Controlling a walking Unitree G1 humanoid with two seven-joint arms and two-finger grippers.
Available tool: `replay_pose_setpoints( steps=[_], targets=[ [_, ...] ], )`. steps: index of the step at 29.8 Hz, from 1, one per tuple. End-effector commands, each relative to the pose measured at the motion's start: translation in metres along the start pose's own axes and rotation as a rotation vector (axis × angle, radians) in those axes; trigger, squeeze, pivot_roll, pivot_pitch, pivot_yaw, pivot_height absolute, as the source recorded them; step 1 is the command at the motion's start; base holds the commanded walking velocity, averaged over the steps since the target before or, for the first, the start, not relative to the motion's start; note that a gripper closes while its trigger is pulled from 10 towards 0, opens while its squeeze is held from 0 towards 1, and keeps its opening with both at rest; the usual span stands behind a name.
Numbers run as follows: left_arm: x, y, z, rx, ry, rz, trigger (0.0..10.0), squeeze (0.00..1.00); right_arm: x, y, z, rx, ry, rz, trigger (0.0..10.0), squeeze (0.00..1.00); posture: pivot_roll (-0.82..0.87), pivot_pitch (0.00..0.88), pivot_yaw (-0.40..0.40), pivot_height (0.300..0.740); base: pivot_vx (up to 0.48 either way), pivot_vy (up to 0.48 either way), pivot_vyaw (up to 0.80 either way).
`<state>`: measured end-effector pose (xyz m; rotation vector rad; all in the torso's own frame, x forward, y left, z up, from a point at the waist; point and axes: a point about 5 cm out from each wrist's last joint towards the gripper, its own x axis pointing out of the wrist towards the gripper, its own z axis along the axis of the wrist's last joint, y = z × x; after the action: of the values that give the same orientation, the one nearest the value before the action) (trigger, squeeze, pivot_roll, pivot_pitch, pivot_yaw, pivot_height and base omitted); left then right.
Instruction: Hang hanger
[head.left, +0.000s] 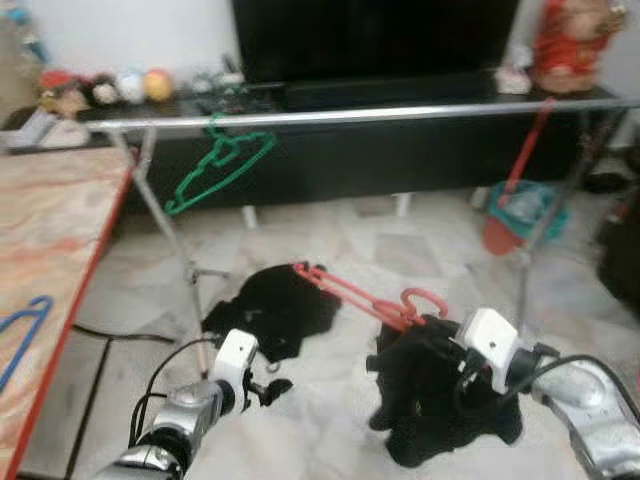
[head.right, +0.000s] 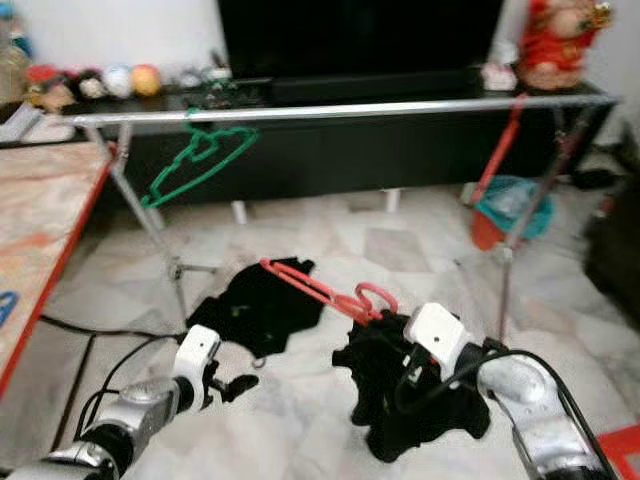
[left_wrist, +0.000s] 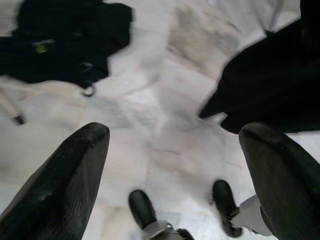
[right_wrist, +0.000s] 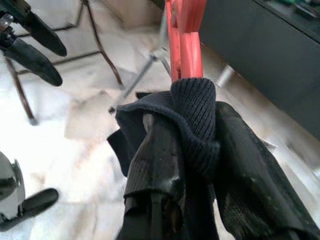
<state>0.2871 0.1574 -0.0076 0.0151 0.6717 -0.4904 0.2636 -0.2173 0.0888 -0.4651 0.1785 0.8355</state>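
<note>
silver clothes rail (head.left: 400, 112) crossing ahead with open bar right of the green hanger (head.left: 222, 165), slanted rack legs (head.left: 165, 215) below, wooden table (head.left: 50, 230) crowding the left, black garment (head.left: 272, 305) on open floor

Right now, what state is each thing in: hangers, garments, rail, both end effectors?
Red hanger: carrying a black garment, not on the rail.
Black garment: pinched with the hanger by the right end effector.
Green hanger: hung on the rail, tilted.
Second black garment: flat on the floor.
Left end effector: open, holding nothing.
Blue hanger: lying on the table.
</note>
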Motion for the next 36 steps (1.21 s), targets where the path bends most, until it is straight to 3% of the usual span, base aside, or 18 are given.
replay_pose_setpoints(
  steps=[1, 17, 31, 36],
  targets=[
    [0.0001, -0.0011, -0.0027, -0.003, 0.003, 0.001, 10.0, 0.0, 0.0, -0.0046, 0.0071, -0.021, -0.028, -0.015, 10.0, 0.0, -0.08, 0.0, 0.042, 0.74, 0.0, 0.0, 0.8],
    [0.0014, -0.0041, -0.0035, -0.001, -0.006, 0.0, 10.0, 0.0, 0.0005, -0.0009, 0.002, -0.007, -0.015, 0.001, 10.0, 0.0, -0.08, 0.0, 0.037, 0.74, 0.0, 0.0, 0.78],
    [-0.0013, 0.0004, -0.0046, -0.02, -0.021, 0.023, 10.0, 0.0, -0.0003, -0.0089, 0.0051, -0.008, -0.016, 0.0, 10.0, 0.0, -0.07, 0.0, 0.025, 0.74, 0.0, 0.0, 0.0],
    [-0.0016, 0.0005, -0.0062, -0.022, -0.018, 0.028, 10.0, 0.0, 0.0014, -0.0087, 0.0074, -0.026, -0.021, 0.01, 10.0, 0.0, -0.07, 0.0, 0.024, 0.74, 0.0, 0.0, 0.74]
  ],
)
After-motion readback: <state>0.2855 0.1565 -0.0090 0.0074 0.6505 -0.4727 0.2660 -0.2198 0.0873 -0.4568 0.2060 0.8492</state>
